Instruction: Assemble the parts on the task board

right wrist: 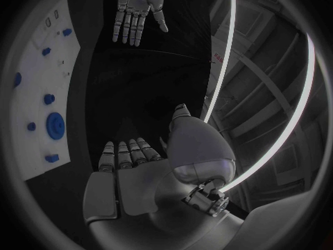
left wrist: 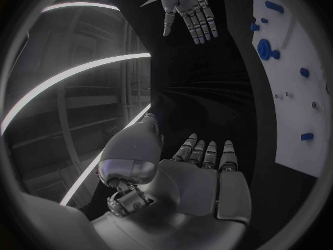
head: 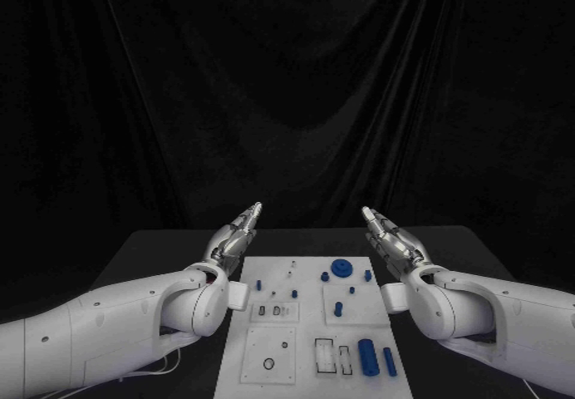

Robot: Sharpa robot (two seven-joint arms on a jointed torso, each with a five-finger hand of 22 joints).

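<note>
Black cloth hangs behind the black table [head: 144, 249], and the white task board [head: 306, 332] lies in the lower middle of the head view, between the two arms, with the blue parts [head: 368, 352] scattered across it. Left hand [head: 235, 233] and right hand [head: 393, 235] are raised above the board's far end, fingers straight, a little apart and holding nothing, fingertips pointing toward the upper centre of the frame. No part touches either hand; all lie lower in the frame, on the board.
</note>
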